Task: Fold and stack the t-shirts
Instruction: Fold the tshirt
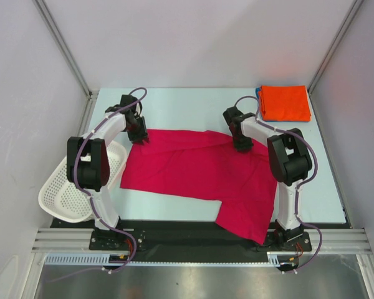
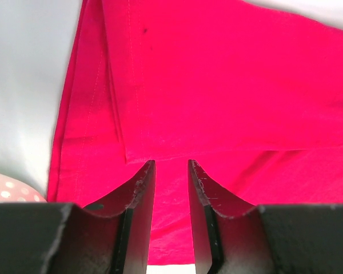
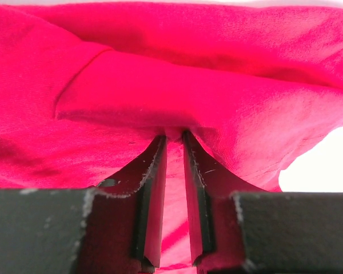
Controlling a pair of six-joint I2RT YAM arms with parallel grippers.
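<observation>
A crimson t-shirt (image 1: 193, 168) lies spread across the table, one part hanging over the near edge. My left gripper (image 1: 139, 138) stands over its far left corner. In the left wrist view the left gripper (image 2: 171, 162) has its jaws apart, and the cloth (image 2: 217, 85) lies flat beneath them by a folded edge. My right gripper (image 1: 242, 146) is at the shirt's far right edge. In the right wrist view the right gripper (image 3: 174, 136) has a puckered fold of the cloth (image 3: 188, 85) between its slightly open tips. An orange t-shirt (image 1: 285, 103) lies folded at the far right on a blue one (image 1: 260, 107).
A white perforated basket (image 1: 68, 193) sits tilted at the table's left edge, beside the left arm. Grey walls and metal posts close in the table on three sides.
</observation>
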